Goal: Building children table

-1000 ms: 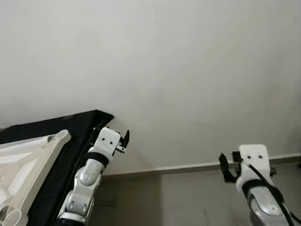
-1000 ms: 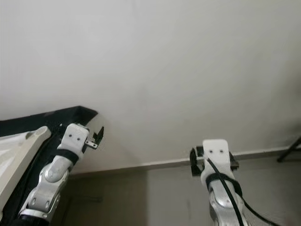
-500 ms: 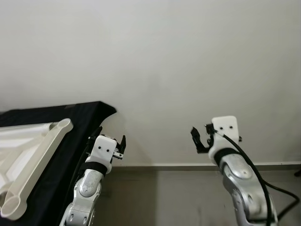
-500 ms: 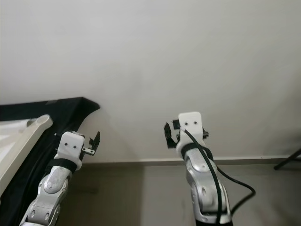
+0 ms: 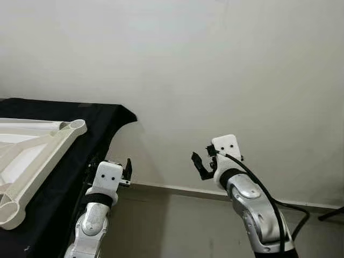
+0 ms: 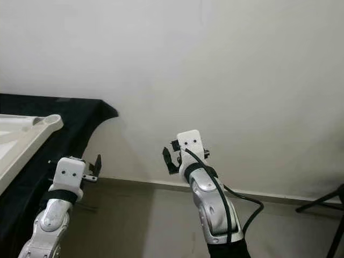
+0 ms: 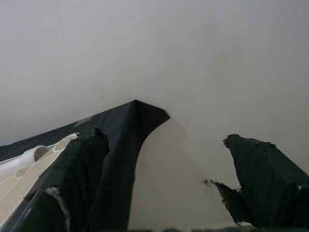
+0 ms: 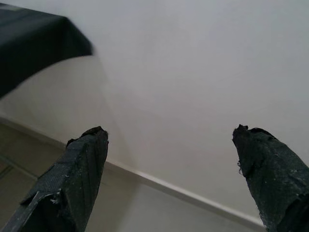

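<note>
A white plastic table frame, with round sockets at its corners, is seen lying flat on a black cloth that is draped over a raised surface at the robot's left. Just beside the cloth's hanging edge the left gripper is held empty with its 2 fingers spread, and the right gripper is raised in open air, well apart from the frame, likewise spread and empty. Behind them a plain white wall is met by a pale skirting strip and a grey floor.

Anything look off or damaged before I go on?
The black wrapping on the gripper fingers is torn and frayed. The white frame lies flat on the black cloth. Both grippers, left and right, are open and empty, off the table's corner.
</note>
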You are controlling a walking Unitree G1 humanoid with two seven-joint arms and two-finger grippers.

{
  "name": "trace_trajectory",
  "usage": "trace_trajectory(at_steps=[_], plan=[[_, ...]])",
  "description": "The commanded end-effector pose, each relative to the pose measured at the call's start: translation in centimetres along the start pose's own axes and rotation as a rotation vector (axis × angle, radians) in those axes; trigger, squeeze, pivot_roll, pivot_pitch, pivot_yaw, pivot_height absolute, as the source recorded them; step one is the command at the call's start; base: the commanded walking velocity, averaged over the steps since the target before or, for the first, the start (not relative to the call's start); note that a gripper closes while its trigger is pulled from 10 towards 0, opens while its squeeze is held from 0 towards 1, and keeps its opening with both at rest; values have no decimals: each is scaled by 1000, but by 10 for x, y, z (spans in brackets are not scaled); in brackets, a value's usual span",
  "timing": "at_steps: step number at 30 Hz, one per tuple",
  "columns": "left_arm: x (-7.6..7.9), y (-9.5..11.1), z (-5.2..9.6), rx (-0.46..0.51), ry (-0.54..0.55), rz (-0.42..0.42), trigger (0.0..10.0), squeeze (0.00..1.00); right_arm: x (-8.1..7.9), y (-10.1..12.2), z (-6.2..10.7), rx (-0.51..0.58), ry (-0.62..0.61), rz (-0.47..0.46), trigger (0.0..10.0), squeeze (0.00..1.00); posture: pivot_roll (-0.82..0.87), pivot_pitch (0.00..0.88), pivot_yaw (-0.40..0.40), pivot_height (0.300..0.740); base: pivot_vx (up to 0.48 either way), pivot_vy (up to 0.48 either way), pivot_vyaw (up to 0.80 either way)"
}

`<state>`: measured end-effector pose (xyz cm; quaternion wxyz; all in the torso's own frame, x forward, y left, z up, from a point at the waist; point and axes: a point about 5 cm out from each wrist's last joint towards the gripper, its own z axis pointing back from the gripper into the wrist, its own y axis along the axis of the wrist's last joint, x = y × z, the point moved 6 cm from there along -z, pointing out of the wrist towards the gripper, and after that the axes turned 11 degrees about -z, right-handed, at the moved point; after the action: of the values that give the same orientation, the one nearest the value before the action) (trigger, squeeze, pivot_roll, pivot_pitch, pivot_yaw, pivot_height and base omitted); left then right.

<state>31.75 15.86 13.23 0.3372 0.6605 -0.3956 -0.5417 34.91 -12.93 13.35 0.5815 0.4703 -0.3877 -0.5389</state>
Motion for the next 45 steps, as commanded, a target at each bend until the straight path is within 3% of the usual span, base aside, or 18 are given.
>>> trace_trajectory(at_steps=[1,5,8,9,12,16,17,18,19,22,33,45], plan=[[2,2,0,-3,2,-9,10000,0,10,-22,-2,-90,-44,-29,10000,0,-60,0,7,740,0,0,0],[3,3,1,-5,1,-10,10000,0,15,-28,-2,-119,-72,-40,10000,0,-69,0,7,740,0,0,0],[2,-1,4,-17,-1,-14,10000,0,26,-35,11,-138,-91,-35,10000,0,-103,0,22,740,0,0,0],[1,-5,5,-24,-1,-17,10000,0,42,-46,27,-174,-133,-34,10000,0,-123,0,30,740,0,0,0],[1,-4,3,-25,3,-12,10000,0,59,-52,45,-192,-196,-25,10000,0,-145,0,42,740,0,0,0],[0,-3,3,-24,4,-9,10000,0,63,-52,57,-193,-214,-44,10000,0,-159,0,45,740,0,0,0],[0,-4,2,-25,2,-8,10000,0,66,-52,73,-195,-235,-44,10000,0,-171,0,56,740,0,0,0],[0,-4,2,-25,2,-8,10000,0,66,-52,73,-195,-235,-44,10000,0,-171,0,56,740,0,0,0],[0,-5,2,-26,1,-8,10000,0,68,-53,86,-208,-247,-40,10000,0,-176,0,58,740,0,0,0],[0,-6,1,-30,0,-7,10000,0,72,-55,101,-235,-278,-46,10000,0,-207,0,72,740,0,0,0],[-2,-9,-1,-37,6,-4,10000,0,67,-53,95,-248,-279,-76,10000,0,-217,0,82,740,0,0,0],[-3,-9,1,-37,17,-12,10000,0,49,-47,82,-257,-182,-27,10000,0,-174,0,47,740,0,0,0]])
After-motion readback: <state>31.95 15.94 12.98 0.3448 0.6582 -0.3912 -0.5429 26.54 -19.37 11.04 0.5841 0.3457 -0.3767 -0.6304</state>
